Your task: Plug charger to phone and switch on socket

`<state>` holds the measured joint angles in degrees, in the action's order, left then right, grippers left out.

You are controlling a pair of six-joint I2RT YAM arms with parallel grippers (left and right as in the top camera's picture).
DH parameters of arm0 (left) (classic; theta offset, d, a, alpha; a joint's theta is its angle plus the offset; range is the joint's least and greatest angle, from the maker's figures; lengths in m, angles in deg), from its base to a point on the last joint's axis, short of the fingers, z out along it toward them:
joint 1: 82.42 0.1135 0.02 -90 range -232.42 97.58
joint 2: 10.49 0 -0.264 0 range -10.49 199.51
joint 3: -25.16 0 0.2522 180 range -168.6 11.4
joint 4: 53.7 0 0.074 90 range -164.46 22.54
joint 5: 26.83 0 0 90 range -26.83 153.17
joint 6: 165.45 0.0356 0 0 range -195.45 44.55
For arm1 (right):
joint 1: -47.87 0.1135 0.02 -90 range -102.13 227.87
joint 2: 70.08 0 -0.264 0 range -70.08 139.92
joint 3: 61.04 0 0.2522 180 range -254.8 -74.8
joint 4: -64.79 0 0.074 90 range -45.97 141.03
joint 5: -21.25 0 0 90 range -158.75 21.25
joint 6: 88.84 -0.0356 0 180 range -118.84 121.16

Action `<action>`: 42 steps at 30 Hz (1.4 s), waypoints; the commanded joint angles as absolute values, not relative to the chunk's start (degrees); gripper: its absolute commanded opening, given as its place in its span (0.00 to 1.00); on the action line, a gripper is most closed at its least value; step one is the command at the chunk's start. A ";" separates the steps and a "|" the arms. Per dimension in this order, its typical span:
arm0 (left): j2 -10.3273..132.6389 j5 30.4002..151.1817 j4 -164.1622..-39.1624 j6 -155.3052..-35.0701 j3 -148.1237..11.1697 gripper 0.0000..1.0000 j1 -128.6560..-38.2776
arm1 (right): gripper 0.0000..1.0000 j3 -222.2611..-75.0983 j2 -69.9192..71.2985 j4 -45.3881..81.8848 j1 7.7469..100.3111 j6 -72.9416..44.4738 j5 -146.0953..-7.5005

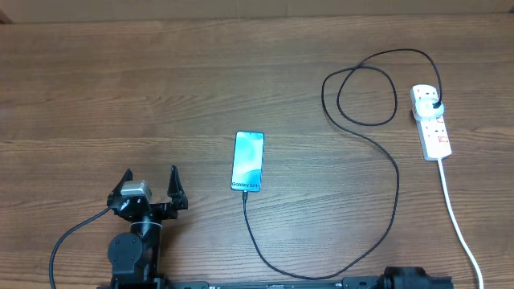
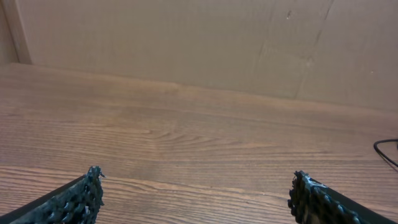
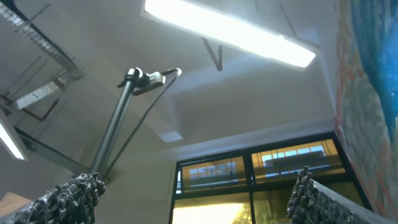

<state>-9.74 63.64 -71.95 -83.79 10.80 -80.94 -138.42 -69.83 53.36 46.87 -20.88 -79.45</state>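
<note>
Phone [image 1: 248, 161]: flat on the table [image 1: 120, 80], screen up, "Galaxy S24" end toward the robot. Well apart from both grippers, between neither pair of jaws.

Left gripper [image 1: 151, 181]: left of the phone and somewhat nearer the robot. Jaws spread wide, nothing grasped. Wrist view [image 2: 199, 194]: only bare wood between the fingertips [image 2: 92, 190].

Right gripper [image 3: 194, 193]: aimed up at the ceiling, jaws parted, nothing held. Overhead: only a dark part of the right arm [image 1: 414, 279], at the bottom edge, right of the phone.

Charger [image 1: 398, 178]: connector tip touching the phone's near edge, full seating not discernible. Cable sweeping toward the robot, then right of the phone and away into one loop. White plug in the middle outlet of the socket.

Socket [image 1: 431, 122]: far right of the phone, lying lengthwise. Red switch marks too small to read. Thick white cord [image 1: 459, 221] running off toward the lower right edge.

Room: bare wood between phone and left gripper, and beyond the phone to the table's far edge. Cardboard wall [image 2: 186, 43] behind that edge.
</note>
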 commanded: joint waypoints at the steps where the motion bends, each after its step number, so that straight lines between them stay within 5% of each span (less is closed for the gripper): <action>1: -10.24 64.26 -71.88 -82.28 11.13 0.99 -81.23 | 1.00 -137.30 -69.48 53.93 47.16 -20.66 -77.68; 17: -10.24 64.26 -71.88 -82.28 11.13 1.00 -81.23 | 1.00 -107.12 -69.15 46.52 47.16 -20.70 -71.61; 28: -10.24 64.26 -71.88 -82.28 11.13 0.99 -81.23 | 1.00 -83.47 -69.15 57.58 47.16 -20.70 -70.73; 42: -10.24 64.26 -71.88 -82.28 11.13 1.00 -81.23 | 1.00 -75.25 -69.13 55.20 47.16 -20.68 -70.03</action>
<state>-9.74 63.64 -71.93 -83.77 10.82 -80.94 -76.32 -69.07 57.19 46.89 -20.88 -71.26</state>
